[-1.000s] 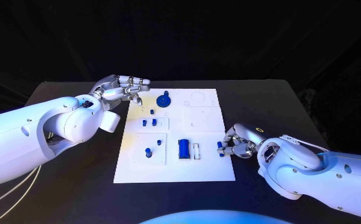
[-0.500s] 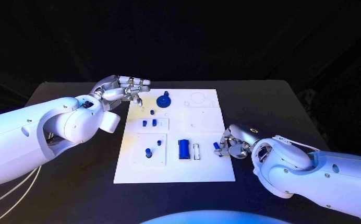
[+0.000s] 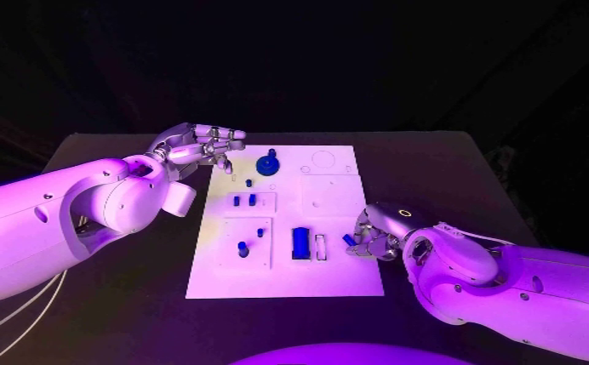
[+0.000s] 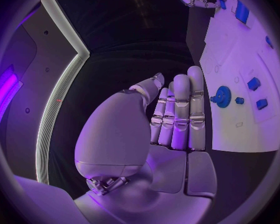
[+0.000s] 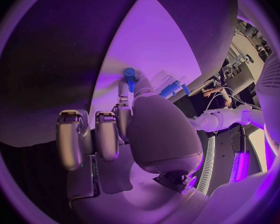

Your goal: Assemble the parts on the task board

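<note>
We see the right silver hand (image 3: 372,237) at the right edge of the flat white rectangular task board (image 3: 344,276), its fingertips pinching a small blue peg-shaped part (image 3: 350,239); the right wrist view shows that part (image 5: 129,76) standing out past the fingertips over the board. Just beside it on the board lies a narrow pale slot (image 3: 322,247), and next to that stands a tall blue rectangular block (image 3: 300,242).

The left silver hand (image 3: 197,145) hovers at the board's far left corner, fingers curled loosely together with nothing in them; it seems clear of the board, though we cannot be sure from the wrist view. Near it on the board sits a blue round gear (image 3: 269,162), with smaller blue pieces (image 3: 243,200) toward the middle. The board lies on the black counter (image 3: 122,280).
</note>
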